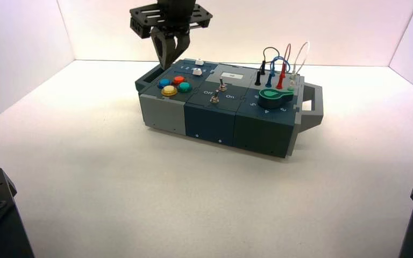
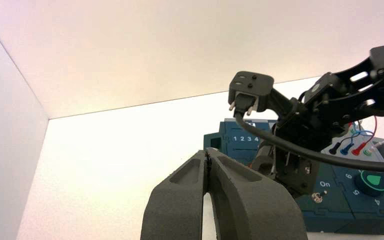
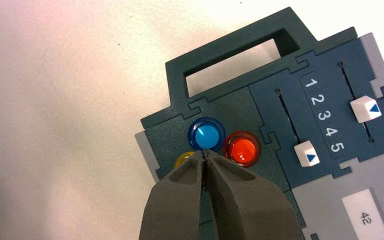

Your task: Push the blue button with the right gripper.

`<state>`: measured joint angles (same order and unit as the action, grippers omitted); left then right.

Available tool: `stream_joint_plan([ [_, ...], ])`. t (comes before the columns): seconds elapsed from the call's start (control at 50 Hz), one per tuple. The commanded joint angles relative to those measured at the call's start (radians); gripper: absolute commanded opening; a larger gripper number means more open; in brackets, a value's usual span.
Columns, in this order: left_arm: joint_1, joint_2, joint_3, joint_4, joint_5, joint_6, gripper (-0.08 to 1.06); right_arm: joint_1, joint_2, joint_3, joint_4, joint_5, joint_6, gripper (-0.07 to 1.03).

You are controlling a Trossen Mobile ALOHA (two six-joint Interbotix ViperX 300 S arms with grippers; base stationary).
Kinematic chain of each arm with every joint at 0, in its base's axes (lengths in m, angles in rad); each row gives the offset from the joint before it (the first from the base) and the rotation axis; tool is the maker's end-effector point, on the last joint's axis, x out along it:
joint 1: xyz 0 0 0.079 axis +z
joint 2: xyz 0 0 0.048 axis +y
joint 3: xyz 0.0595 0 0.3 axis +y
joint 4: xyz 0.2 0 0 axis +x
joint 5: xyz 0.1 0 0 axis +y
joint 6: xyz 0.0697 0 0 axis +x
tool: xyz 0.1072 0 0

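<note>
white worktop [image 1: 113,177], carrying the dark teal and grey box [image 1: 220,115] with handles at both ends. button cluster at the box's left end, sliders behind it, toggles mid-box, green dial knob [image 1: 275,97] and wires toward the right end.

right claw [image 1: 168,64] reached across over the box's left end, hanging above the far edge of the button cluster, fingers clenched tip to tip into one blunt point, grasping nothing. not yet touching any button, by the high view.

left claw [image 2: 208,160] parked back near the robot, well apart from the box, fingers likewise pressed together, empty. right arm plainly the nearer one to the buttons.

key relation: in the right wrist view, blue button [image 3: 206,134] just beyond the clenched fingertips [image 3: 200,162], almost in line with the point of the claw, slightly ahead of it. red-orange button [image 3: 241,148] just beside the blue one, off to one side of the tip; yellow button [image 3: 183,159] peeking out on the other side, partly hidden by a finger. teal-green button [image 1: 185,86] seen only from above.

judgement: coming move likely a short advance of the tip toward the blue dome plus a descent; risk of clipping the red-orange neighbour if the tip drifts sideways.

blue button: small, round, domed, translucent bright blue in a darker blue ring, with a glint on the dome. round, so no long axis to align to.

two white slider caps [image 3: 307,153] farther from the claw, beside numerals 1 to 5.
</note>
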<state>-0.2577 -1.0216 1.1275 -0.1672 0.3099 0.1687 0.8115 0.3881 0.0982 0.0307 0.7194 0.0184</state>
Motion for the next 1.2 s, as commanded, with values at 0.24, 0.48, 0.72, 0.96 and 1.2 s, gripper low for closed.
stream_joint_plan([
  [0.24, -0.005, 0.003, -0.028, -0.002, -0.008, 0.0, -0.03, 0.005, 0.023, -0.048, 0.003, 0.0, -0.003, -0.02],
  [0.48, -0.005, -0.011, -0.028, -0.002, -0.006, 0.0, -0.03, 0.005, 0.048, -0.067, 0.003, 0.0, -0.002, -0.02],
  [0.72, -0.005, -0.02, -0.026, -0.002, -0.006, -0.002, -0.03, 0.003, 0.066, -0.083, 0.003, 0.002, 0.0, -0.02],
  [0.96, -0.005, -0.02, -0.028, -0.002, -0.008, -0.002, -0.03, 0.003, 0.084, -0.086, 0.003, 0.009, 0.0, -0.02],
  [1.2, -0.005, -0.02, -0.028, -0.002, -0.008, -0.002, -0.03, 0.0, 0.081, -0.089, 0.003, 0.011, 0.002, -0.02],
])
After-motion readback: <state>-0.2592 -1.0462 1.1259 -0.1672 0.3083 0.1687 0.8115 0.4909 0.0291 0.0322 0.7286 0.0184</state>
